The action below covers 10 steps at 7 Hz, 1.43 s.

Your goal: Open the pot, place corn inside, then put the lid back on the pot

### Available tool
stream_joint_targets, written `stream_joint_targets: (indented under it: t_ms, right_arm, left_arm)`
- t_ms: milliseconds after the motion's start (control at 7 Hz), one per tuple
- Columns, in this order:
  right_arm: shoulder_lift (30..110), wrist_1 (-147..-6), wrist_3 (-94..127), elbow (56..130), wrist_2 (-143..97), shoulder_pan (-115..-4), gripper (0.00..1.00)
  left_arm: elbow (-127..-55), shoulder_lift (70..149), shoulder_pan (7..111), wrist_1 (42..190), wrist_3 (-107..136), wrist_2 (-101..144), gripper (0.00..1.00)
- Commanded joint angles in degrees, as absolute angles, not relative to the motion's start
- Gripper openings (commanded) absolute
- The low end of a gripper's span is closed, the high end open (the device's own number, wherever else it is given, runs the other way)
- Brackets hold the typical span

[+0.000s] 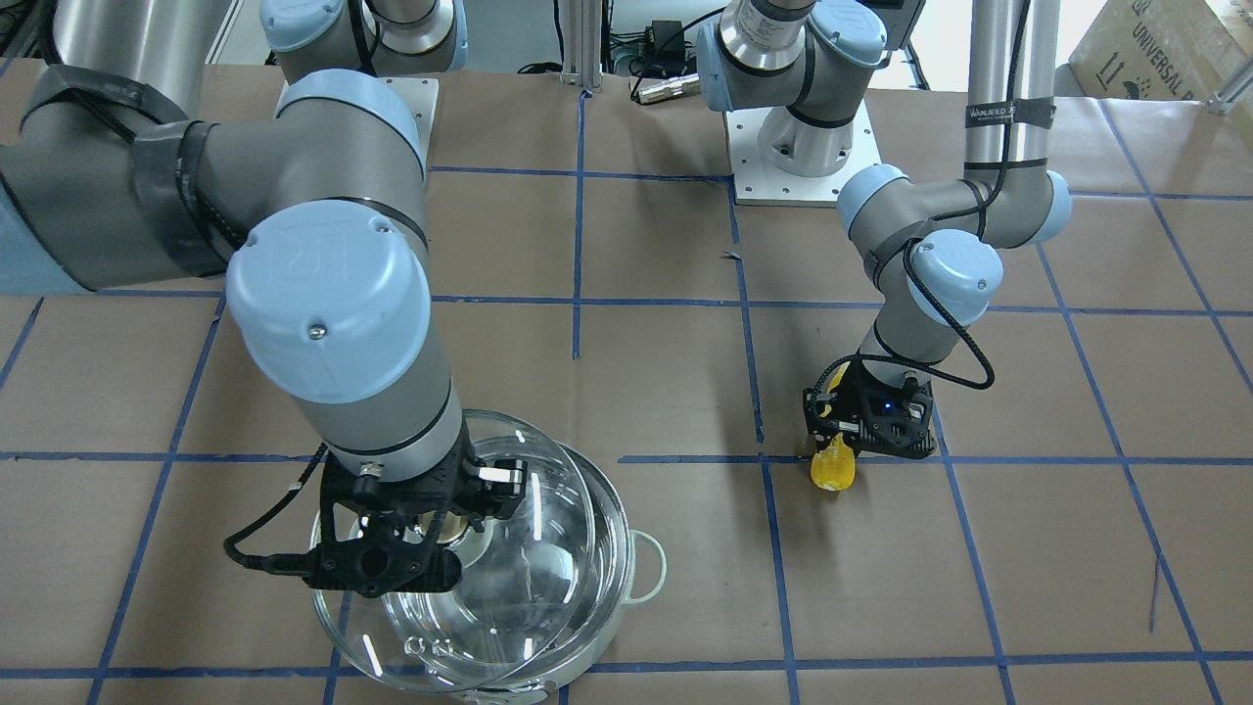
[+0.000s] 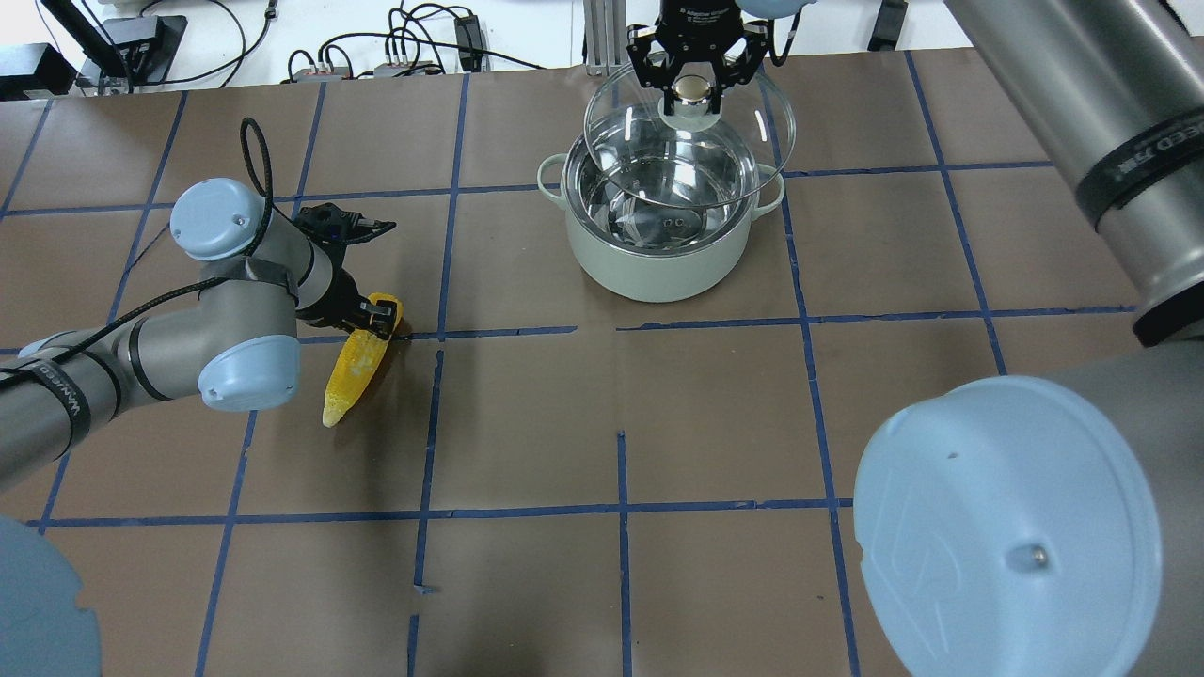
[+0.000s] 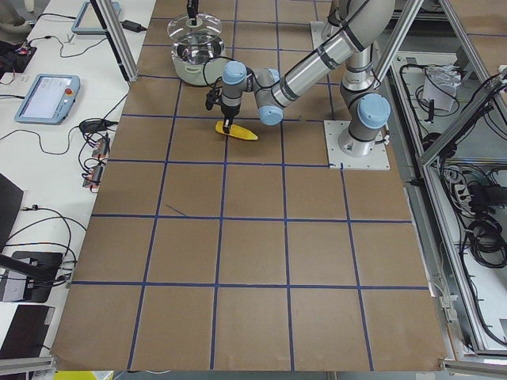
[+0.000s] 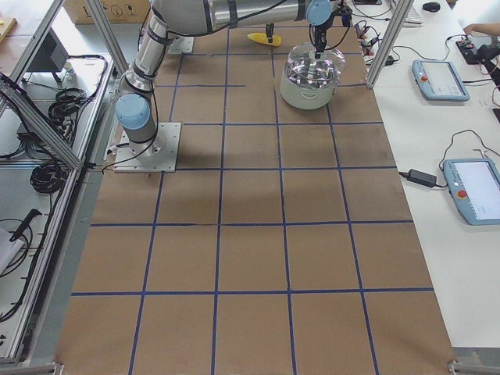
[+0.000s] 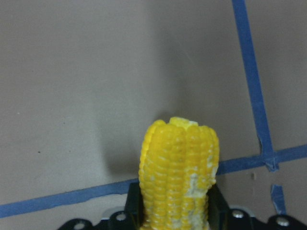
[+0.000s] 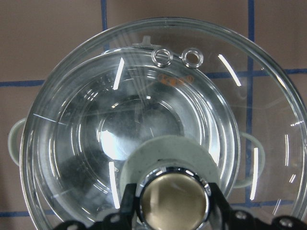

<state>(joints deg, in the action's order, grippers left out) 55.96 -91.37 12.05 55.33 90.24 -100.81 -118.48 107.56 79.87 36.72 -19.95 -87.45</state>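
Glass lid (image 6: 261,120) tight in right hand (image 6: 172,203), corn (image 5: 178,167) in left hand (image 2: 374,318), clearest from wrists.

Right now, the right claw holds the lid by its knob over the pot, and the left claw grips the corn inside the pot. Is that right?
No. The corn lies on the table, well apart from the pot, as the overhead view shows. Everything else stands.

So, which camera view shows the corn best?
Overhead exterior: the whole corn shows, thick end at the left tool, tip free. Left wrist and front-facing views show only its thick end; the side views show it small.
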Motion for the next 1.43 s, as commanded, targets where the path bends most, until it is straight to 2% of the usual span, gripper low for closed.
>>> stream_joint_targets:
  t_ms: [0, 286, 571, 857, 1286]
  right_arm:
    - [57.3, -87.3, 7.8, 55.3, 89.9, -96.4, 0.33]
    - [60.1, -83.2, -2.6, 57.4, 90.3, -91.4, 0.3]
    - [61.9, -83.2, -9.3, 61.8, 90.4, -87.2, 0.28]
    - [63.6, -84.7, -12.5, 65.8, 90.3, -84.7, 0.26]
    - [65.6, -86.7, -14.0, 70.2, 90.3, -82.4, 0.24]
  left_arm:
    - [-112.8, 103.7, 80.9, 47.2, -17.0, -92.5, 0.07]
    - [-95.2, 101.9, 87.2, 69.6, -8.6, -95.7, 0.07]
    - [-77.6, 107.9, 94.4, 83.0, 3.9, -94.7, 0.07]
    - [-67.3, 116.4, 101.0, 83.9, 13.0, -93.3, 0.07]
    - [-56.4, 127.8, 106.9, 81.8, 24.5, -90.5, 0.07]
